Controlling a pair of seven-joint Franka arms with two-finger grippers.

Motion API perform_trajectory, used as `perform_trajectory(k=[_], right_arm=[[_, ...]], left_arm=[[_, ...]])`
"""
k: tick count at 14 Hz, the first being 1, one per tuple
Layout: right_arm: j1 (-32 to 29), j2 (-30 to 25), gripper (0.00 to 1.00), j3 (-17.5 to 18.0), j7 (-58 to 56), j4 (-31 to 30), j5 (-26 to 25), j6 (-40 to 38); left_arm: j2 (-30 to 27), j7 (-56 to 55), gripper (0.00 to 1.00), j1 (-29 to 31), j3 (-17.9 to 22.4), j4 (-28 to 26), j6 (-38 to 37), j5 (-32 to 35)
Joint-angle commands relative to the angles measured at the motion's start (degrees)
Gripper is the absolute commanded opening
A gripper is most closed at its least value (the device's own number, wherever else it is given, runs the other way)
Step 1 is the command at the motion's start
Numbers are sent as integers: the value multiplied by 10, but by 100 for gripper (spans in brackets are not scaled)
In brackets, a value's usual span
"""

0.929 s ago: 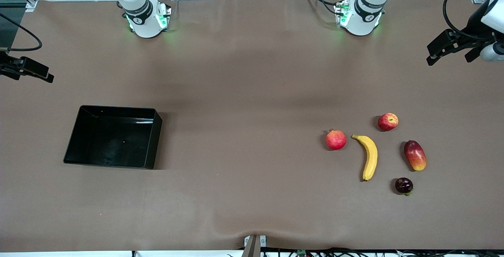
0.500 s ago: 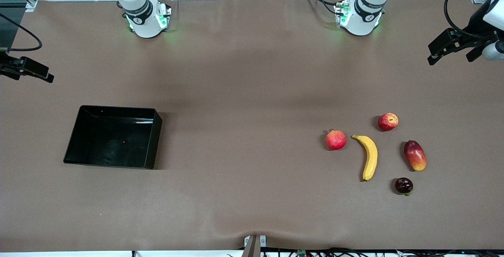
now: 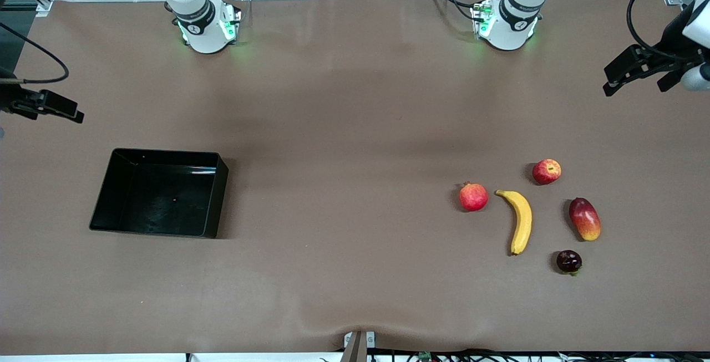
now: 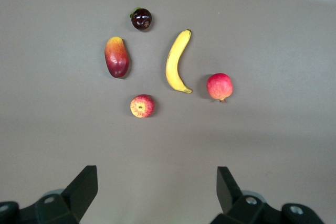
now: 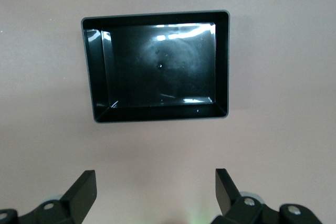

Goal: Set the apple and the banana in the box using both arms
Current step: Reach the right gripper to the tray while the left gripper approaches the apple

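Right gripper (image 3: 47,108): hangs over the bare surface (image 3: 344,129) at the right arm's end, above the box's end of things; in its wrist view the fingers (image 5: 81,190) stand spread wide, nothing between them.
Box (image 3: 161,193): black tray, empty, resting on the surface toward the right arm's end, well apart from all the fruit.
Pomegranate (image 3: 473,196): pinkish-red, crown tip, just beside the banana's upper end; looks enough like the apple to be grabbed by mistake.
Banana (image 3: 520,220): lies flat and curved in the middle of the fruit group, toward the left arm's end.
Apple (image 3: 546,171): small, red with yellow streaks, farther from the front camera than the banana, near its stem end, not touching.
Mango (image 3: 584,218): beside the banana, toward the left arm's end.
Dark fruit (image 3: 568,261): small, purplish, nearest the front camera.
Left gripper (image 3: 638,71): up over the surface's edge at the left arm's end; fingers (image 4: 84,187) spread, empty.
Risk: the fruits sit close, so fingers coming down could nudge a neighbour; the round apple may roll away; the long carry to the box invites a drop.
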Motion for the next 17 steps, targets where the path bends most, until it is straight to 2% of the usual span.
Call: perform_trajectory(k=[1,9,14,17], right_arm=[[-28,-4,100,6,-44,-51,1,50],[-84,-6,100,6,-136,-201,3,225],[-102,2,100,6,-166,-298,3,381],[-105,44,100,5,-178,-303,3,438]], left_arm=[[20,-1,100,-3,-3,21,-14,8],[58,-2,100,-9,-9,18,-12,8],[93,-2,100,-7,-9,13,-5,8],[99,-3,100,-6,-9,-2,3,8]])
